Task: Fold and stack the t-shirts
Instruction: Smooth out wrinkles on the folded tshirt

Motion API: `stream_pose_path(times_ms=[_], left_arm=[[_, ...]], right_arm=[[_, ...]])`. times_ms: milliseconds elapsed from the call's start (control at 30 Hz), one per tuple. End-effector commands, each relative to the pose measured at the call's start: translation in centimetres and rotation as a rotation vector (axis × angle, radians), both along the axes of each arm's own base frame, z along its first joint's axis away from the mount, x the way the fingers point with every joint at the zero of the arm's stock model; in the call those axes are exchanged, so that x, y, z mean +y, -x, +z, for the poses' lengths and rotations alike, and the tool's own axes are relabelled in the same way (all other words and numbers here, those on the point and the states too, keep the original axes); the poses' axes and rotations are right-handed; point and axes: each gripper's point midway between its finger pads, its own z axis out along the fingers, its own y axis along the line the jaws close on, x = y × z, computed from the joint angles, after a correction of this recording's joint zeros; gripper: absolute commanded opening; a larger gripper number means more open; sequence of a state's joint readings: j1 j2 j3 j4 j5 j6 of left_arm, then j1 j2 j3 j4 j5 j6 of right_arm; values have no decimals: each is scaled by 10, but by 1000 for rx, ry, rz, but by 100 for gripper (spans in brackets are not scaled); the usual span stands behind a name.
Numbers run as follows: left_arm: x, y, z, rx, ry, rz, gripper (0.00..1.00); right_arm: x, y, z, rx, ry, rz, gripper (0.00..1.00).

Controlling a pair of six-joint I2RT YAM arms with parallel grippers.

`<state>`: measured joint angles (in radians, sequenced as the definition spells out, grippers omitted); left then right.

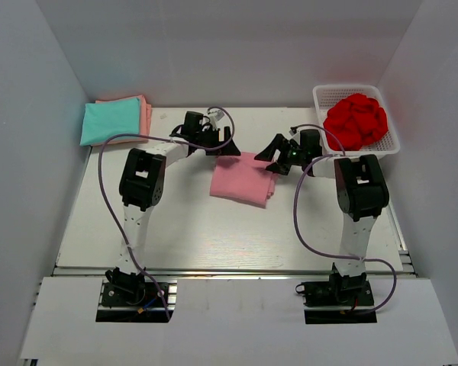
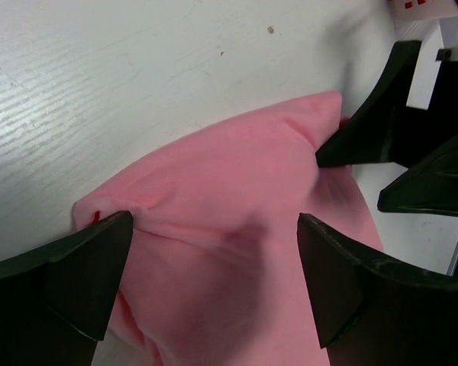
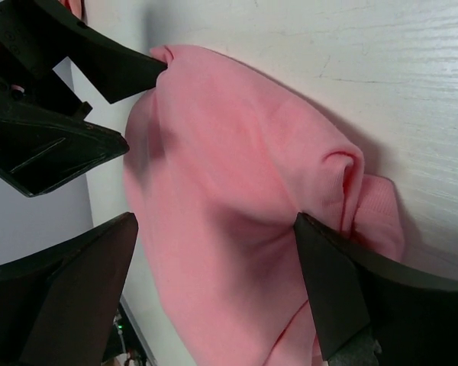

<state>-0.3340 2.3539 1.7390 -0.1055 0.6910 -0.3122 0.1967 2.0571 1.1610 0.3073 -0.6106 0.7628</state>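
Overhead view of a white table (image 1: 214, 229) with two robot arms reaching towards its centre. A folded light pink t-shirt (image 1: 243, 181) lies in the middle, tilted slightly, with both arms meeting over its far edge.

The left gripper (image 2: 214, 221) is spread wide, one finger at each side of the shirt's far left corner, with nothing clamped. Its left finger sits right at the cloth's edge, but actual contact cannot be made out. The right gripper (image 3: 215, 219) is also spread wide over the far right corner, gripping nothing. A small lump of cloth bulges beside its right finger.

In each wrist view one fingertip of the other gripper appears to reach the shirt's far corner. Both wrist views cut off the shirt's near part.

At the far left corner a folded teal t-shirt (image 1: 109, 122) lies on a salmon-orange t-shirt (image 1: 146, 114), which shows only as a strip along the far and right edges. At the far right a white mesh basket (image 1: 320, 103) holds a crumpled red cloth (image 1: 356, 120) whose shape cannot be made out.
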Motion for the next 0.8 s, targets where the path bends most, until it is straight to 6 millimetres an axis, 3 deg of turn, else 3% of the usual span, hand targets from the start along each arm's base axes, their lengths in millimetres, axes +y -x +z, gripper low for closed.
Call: stream_pose_path(times_ms=[0,67,100,167,200,267,367,400,533,567,767], left_arm=[[4,10,26,-24,-20,-17,100],[5,0,50,-90,-31,-10,100],[7,2,65,-115,-40,-22,100],[8,-5,83,-167,-75,14,100],[8,-4,96,-204,-94,32,100],[5,6,99,-209,-98,17,100],[16,22,85,-155,-139,33,100],[24,28,69,-115,-183,57,100],[37,48,42,-41,-261,83,100],[40,51,37,-26,-275,87,100],[46,76,-3,89,-359,75,97]], right_arm=[[-29,3,-32,-11,174,-35,90],[-22,-1,-3,-132,172,33,90],[-17,-3,29,-225,168,60,90],[-15,1,41,-314,182,101,90],[-17,2,62,-368,180,98,90],[-18,12,63,-381,179,112,90],[-23,23,78,-415,188,95,90],[-25,29,79,-414,192,84,90],[-37,50,67,-370,231,47,90],[-40,53,76,-391,239,39,90],[-56,80,73,-354,300,5,90]])
